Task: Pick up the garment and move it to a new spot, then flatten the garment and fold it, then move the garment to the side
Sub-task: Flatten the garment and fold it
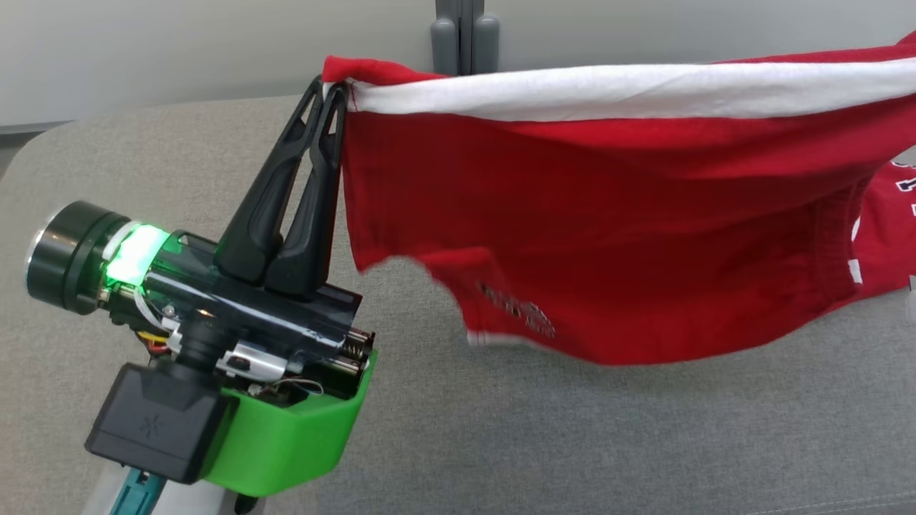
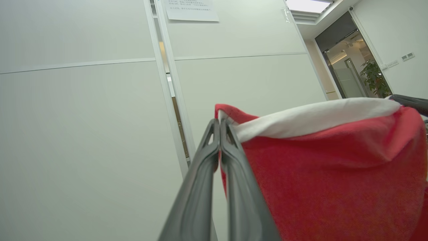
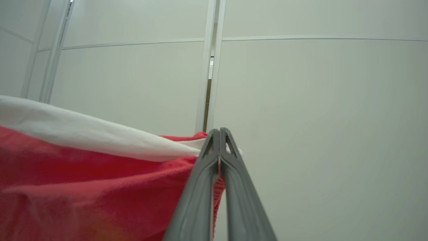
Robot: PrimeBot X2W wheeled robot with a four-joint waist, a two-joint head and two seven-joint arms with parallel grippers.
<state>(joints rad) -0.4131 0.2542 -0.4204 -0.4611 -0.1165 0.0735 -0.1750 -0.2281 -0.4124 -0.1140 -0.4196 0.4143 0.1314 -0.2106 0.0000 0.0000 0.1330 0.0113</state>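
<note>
Red knit garment point(image 1: 608, 236) hangs in the air as a wide sheet, held by its upper edge above the grey woven tabletop point(image 1: 572, 443). Its lower hem is just clear of that surface across the middle. At the far right of the head view, a separate red garment with printed lettering sits low, and I cannot tell whether it touches the table. A white band point(image 1: 608, 93) runs along the top edge, pulled nearly straight, so the cloth is probably under tension from both ends.

The left gripper point(image 1: 333, 89) has its two long dark fingers pressed together on the garment's top left corner, with a tuft of red poking out above the tips. The right gripper point(image 3: 219, 130) is likewise pinched tight on the opposite corner.

Both sets of fingers point up and away, so the wrist cameras look past the cloth at pale wall panels point(image 3: 317, 100). Holding two corners high and well apart lets the garment's own weight draw out folds. That suits carrying it to a new spot and laying it down flat. Folding looks not yet begun.
</note>
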